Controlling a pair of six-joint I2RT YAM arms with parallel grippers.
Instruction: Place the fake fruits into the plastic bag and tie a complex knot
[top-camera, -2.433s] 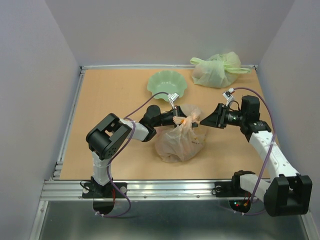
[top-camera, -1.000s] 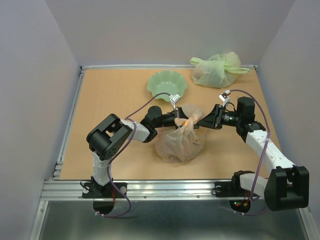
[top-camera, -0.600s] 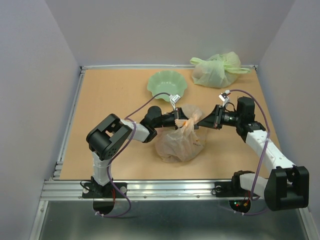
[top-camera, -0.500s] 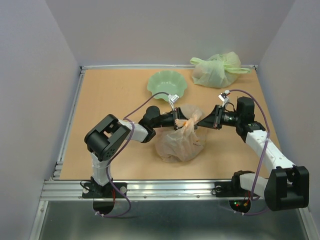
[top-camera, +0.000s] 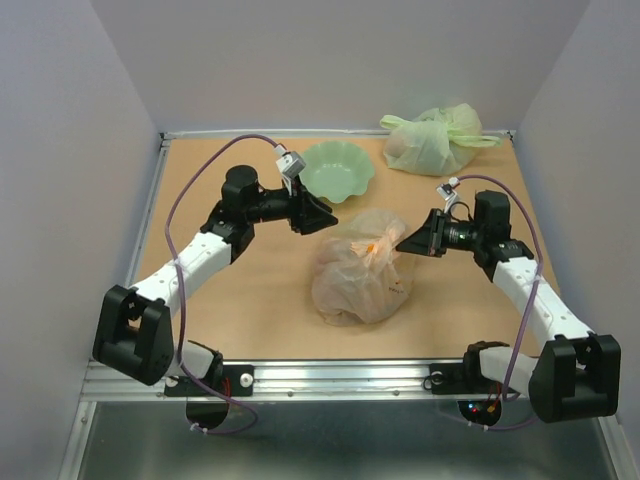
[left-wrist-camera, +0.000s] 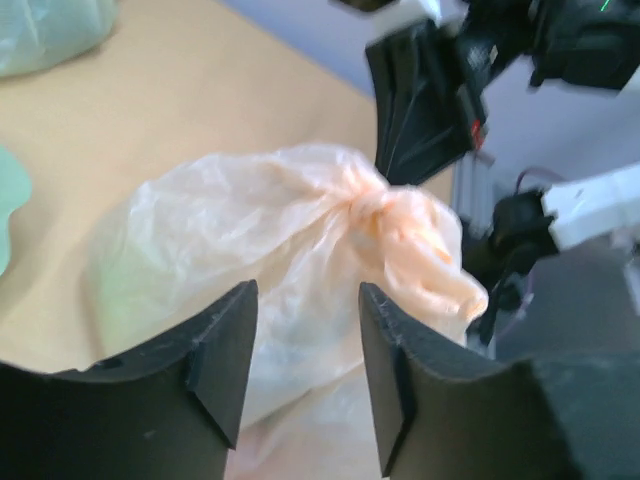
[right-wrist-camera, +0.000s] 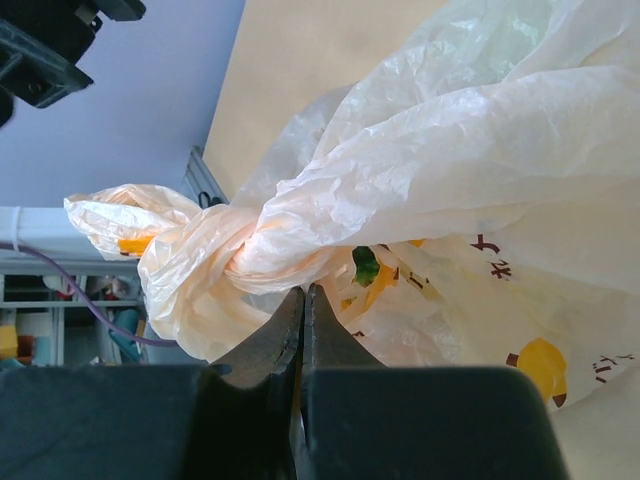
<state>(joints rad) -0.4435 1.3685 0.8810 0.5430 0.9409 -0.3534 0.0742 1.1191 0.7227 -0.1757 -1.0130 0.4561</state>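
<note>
Left hand (top-camera: 323, 215) withdrew, released; right hand (top-camera: 401, 243) clenched at crinkly translucent plastic bag (top-camera: 355, 285).

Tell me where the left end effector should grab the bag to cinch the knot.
Take the bunched tail beyond the knot, coming from the left, opposite the shut right end effector. It sticks out free and twisted thin, so it should fit the open left end effector.

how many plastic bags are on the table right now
2. A whitish bag with orange marks sits mid-table, knotted at its top. A pale green bag lies at the far right corner, to the right of the green bowl. No others show.
</note>
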